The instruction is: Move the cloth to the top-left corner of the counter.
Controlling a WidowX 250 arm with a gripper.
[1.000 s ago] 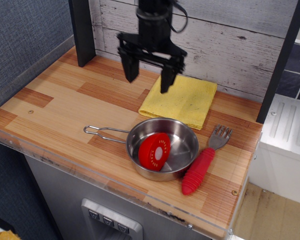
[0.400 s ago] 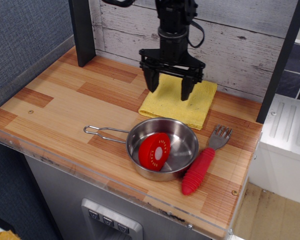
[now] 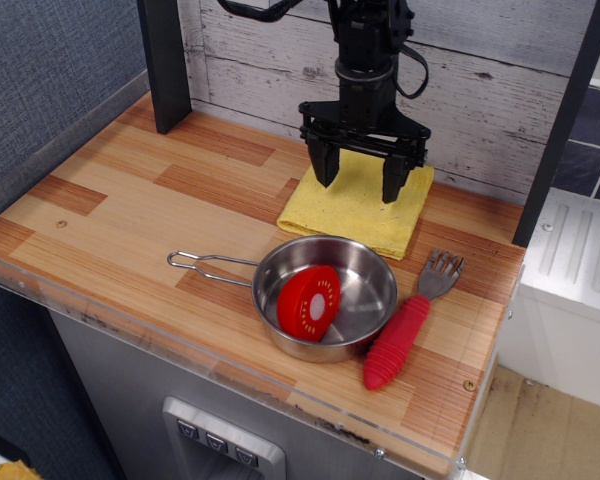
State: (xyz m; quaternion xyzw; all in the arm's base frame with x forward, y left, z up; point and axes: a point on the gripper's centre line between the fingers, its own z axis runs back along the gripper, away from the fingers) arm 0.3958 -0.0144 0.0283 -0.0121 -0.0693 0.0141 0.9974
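Note:
The yellow folded cloth (image 3: 352, 208) lies flat at the back right of the wood-plank counter (image 3: 130, 215), close to the white plank wall. My black gripper (image 3: 359, 180) hangs directly over the cloth's back half, fingers pointing down and spread wide apart, open and empty. Its left finger (image 3: 324, 165) is over the cloth's left part and its right finger is near the cloth's right edge. The fingertips are just above the fabric or touching it; I cannot tell which.
A steel pan (image 3: 325, 297) with a red round piece (image 3: 309, 302) inside stands just in front of the cloth, handle pointing left. A red-handled fork (image 3: 405, 335) lies to its right. A dark post (image 3: 165, 62) stands at the counter's back left.
My gripper has moved right from the cloth's left edge to over the cloth and has come lower. It has stayed open. The cloth has not moved.

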